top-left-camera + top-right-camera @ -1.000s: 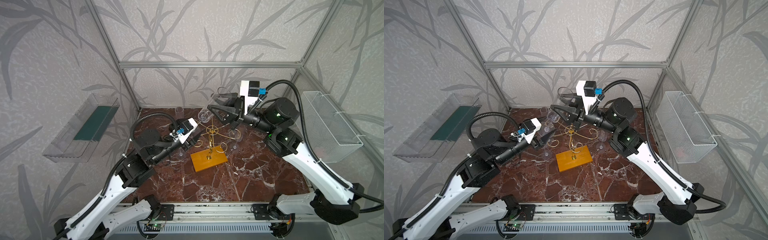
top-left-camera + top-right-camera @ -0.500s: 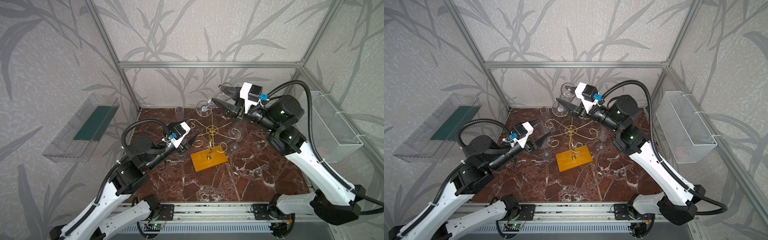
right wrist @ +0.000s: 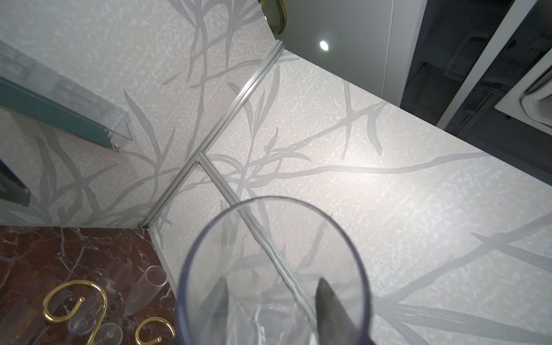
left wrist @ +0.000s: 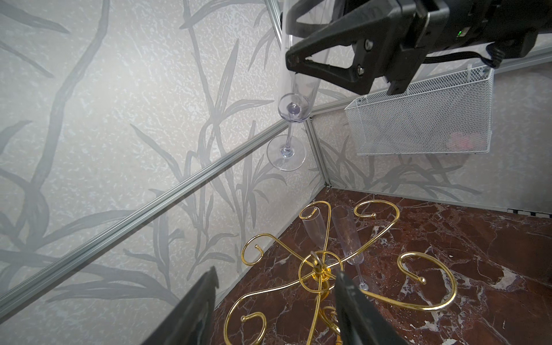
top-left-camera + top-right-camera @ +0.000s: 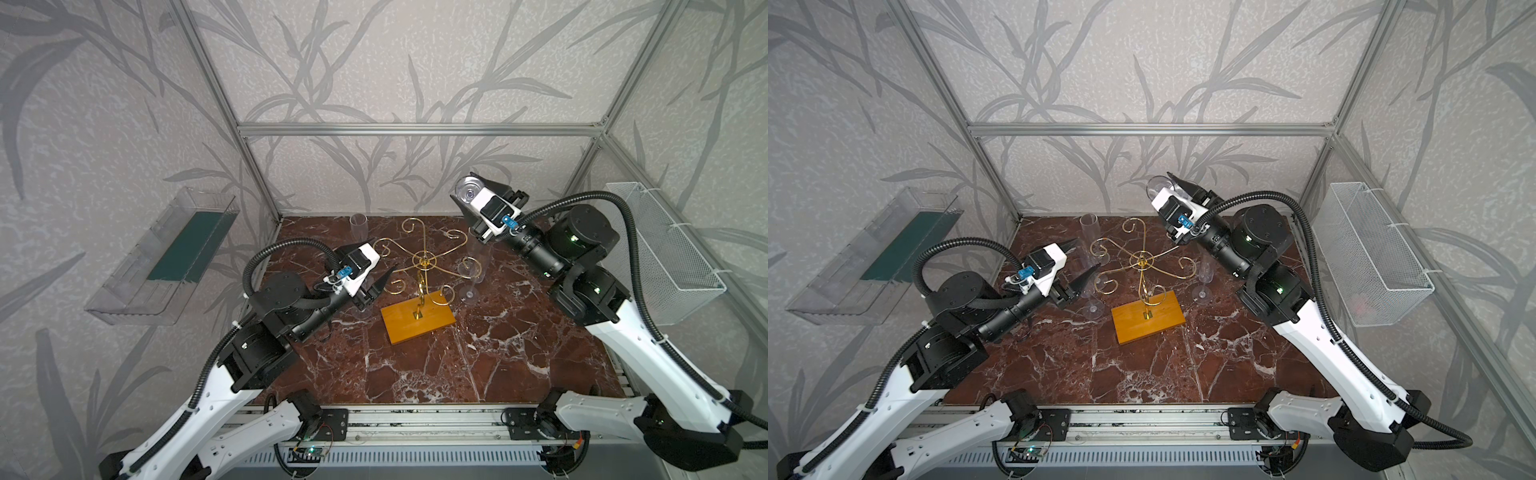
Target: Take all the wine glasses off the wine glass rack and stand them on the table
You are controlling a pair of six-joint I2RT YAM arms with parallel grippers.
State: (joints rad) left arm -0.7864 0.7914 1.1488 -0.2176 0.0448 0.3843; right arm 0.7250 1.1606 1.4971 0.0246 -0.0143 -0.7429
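Right gripper point(image 5: 469, 195), clamped on the glass point(image 4: 294, 111), has swung off the rack point(image 5: 423, 261) toward the back right corner of the table point(image 5: 415, 365). The glass now hangs clear of the gold arms. Left gripper point(image 5: 1084, 257) has eased slightly back toward the left edge.

Here's my marble tabletop point(image 5: 457, 365), dark red with white veins. The wine glass rack point(image 5: 423, 266) stands near the middle, its orange-yellow wooden base point(image 5: 417, 322) flat on the stone. One flute point(image 5: 357, 226) stands upright toward the back left corner, a second flute point(image 5: 471, 276) just right of the base, and a third glass point(image 5: 1093, 309) just left of it.
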